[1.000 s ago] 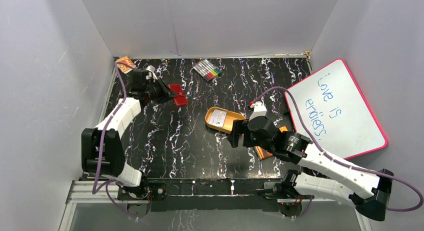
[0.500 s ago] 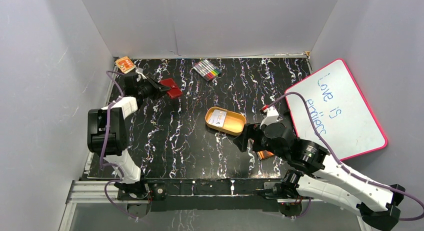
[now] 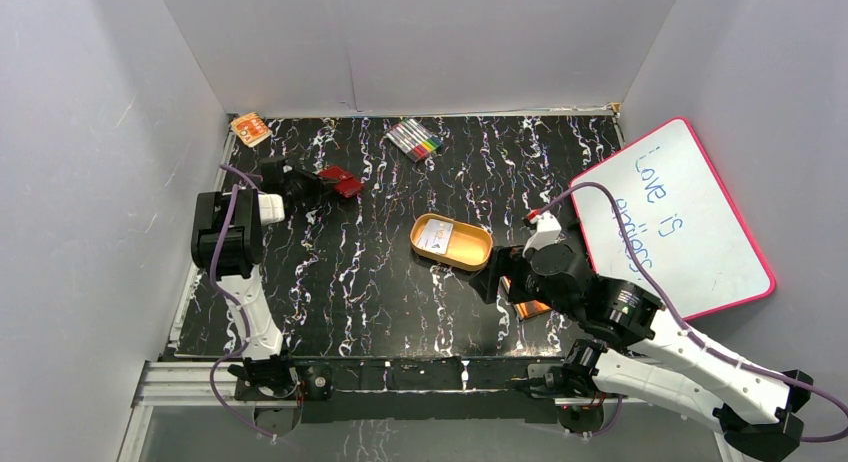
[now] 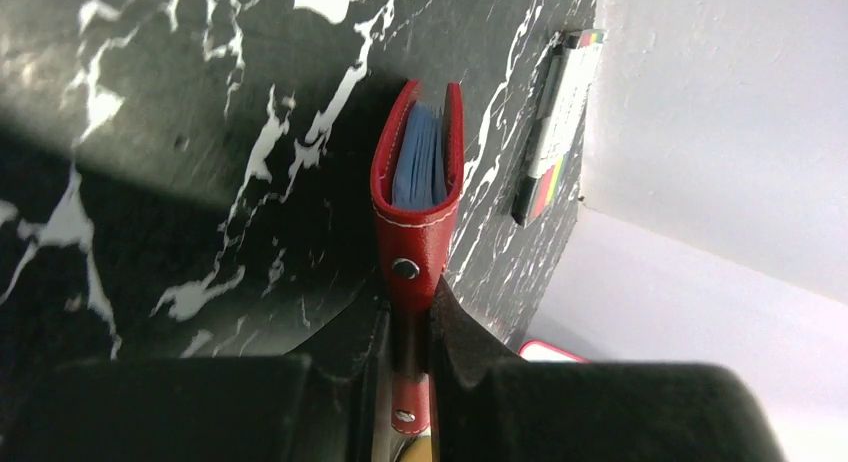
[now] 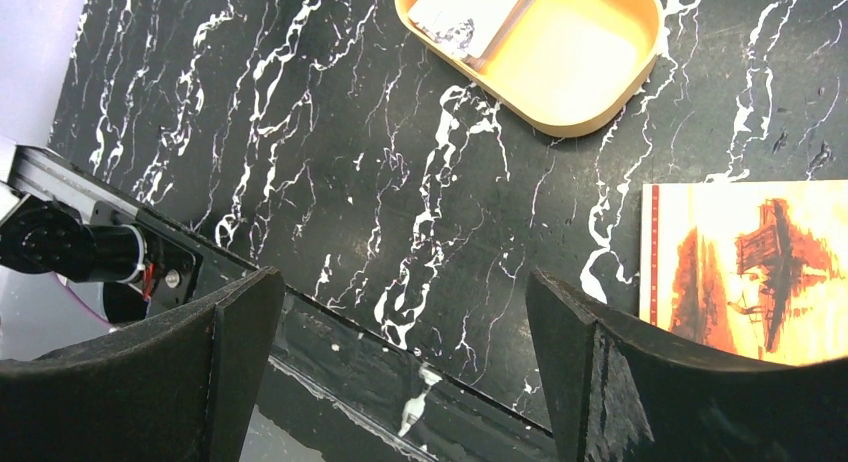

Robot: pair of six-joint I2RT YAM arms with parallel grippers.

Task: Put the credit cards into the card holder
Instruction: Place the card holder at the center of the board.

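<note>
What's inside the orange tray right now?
Pale cards lie at one end of the orange tray; the rest of its floor is bare. Whatever lies beneath the top card is covered.

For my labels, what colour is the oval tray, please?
The tray is orange; the right wrist view shows it best.

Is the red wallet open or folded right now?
Folded but unsnapped: the wallet shows both red covers close together around the blue sleeves, and the left gripper pinches its loose snap tab.
</note>
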